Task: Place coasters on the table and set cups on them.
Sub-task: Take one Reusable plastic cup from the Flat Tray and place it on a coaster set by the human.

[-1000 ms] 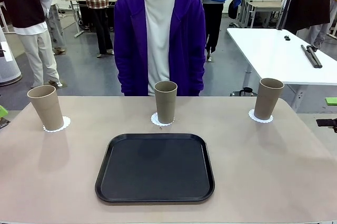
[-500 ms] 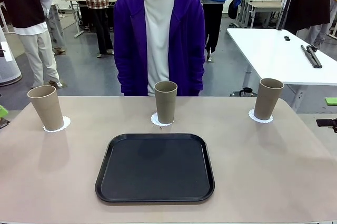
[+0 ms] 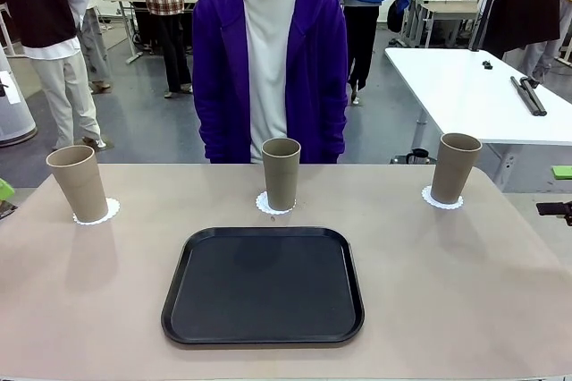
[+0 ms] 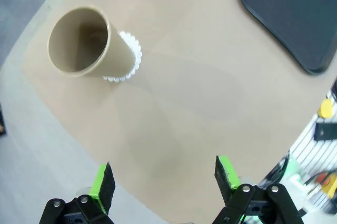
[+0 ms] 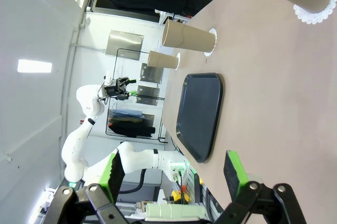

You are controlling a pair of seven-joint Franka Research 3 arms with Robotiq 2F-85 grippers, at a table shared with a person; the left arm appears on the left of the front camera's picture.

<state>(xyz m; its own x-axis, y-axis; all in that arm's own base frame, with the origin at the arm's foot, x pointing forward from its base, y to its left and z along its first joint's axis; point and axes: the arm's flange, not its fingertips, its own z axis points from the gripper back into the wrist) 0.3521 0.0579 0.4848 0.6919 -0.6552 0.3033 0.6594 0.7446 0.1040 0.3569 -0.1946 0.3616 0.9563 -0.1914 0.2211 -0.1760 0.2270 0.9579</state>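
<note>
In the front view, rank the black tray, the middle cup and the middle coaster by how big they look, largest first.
1. The black tray, by far the widest.
2. The middle cup, tall and narrow.
3. The middle coaster, only a lacy edge around the cup's base.
The tray sits nearer the camera, which adds somewhat to its size.

This is a robotics lab or open workshop hall set up for tabletop trials. The tan bench (image 3: 500, 309) stands on a bare grey floor (image 3: 143, 135). Beyond the bench a person in a purple jacket (image 3: 271, 63) stands waiting at its far edge, and behind that person several other people stand among more work tables. To the right of the bench stands a white table (image 3: 465, 95) carrying a few small dark tools. In the right wrist view a white robot arm (image 5: 87, 124) rises beside the bench, against plain white walls.
</note>
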